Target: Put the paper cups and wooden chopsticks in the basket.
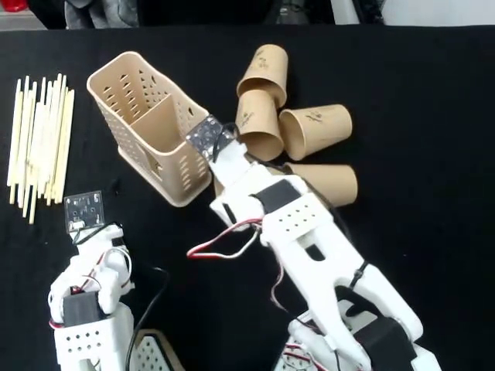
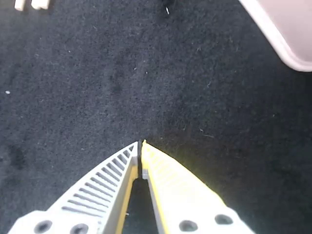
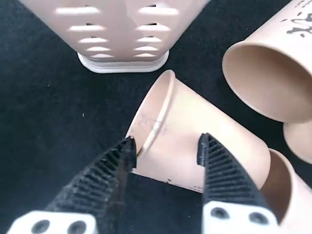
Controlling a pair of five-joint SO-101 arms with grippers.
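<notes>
barely begun, by the look: basket (image 1: 182, 166) seemingly empty, chopsticks (image 1: 39, 139) loose on the tabletop (image 1: 433, 93) at its nine o'clock, cups (image 1: 313, 131) heaped at three o'clock. right pincer (image 3: 165, 144) spread astride one toppled cup (image 3: 180, 117) beside the basket's foot, not yet clamped. left pincer (image 2: 141, 146) closed tight, holding nothing.

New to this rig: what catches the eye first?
The right arm's jaws stand open astride a paper cup lying on its side beside the tan slotted basket, with more tipped cups clustered past it. The wooden chopsticks lie side by side at the table's left edge, and the left arm's jaws are shut over bare black cloth.
</notes>
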